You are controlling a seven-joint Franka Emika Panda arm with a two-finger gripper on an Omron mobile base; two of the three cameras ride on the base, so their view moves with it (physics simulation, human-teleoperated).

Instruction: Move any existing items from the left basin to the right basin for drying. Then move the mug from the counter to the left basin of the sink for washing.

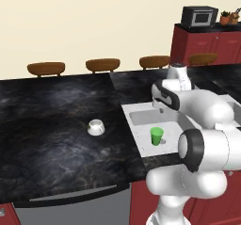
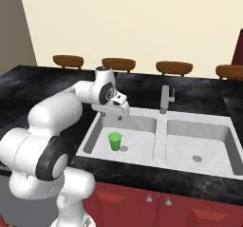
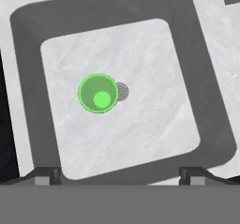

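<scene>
Pincer point(image 3: 120, 174) spread wide above left basin point(image 3: 154, 138), green cup point(image 3: 98, 93) upright, mouth up, beside drain point(image 3: 123, 91)

Four brown stools point(image 1: 46, 68) line the counter's far side; a microwave point(image 1: 200, 16) tops red cabinets point(image 1: 207, 45).

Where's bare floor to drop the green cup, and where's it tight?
The right basin is bare but for its drain, so set down anywhere around that. The left basin is tighter: the green cup stands upright beside its drain, with the open end effector above it.
</scene>
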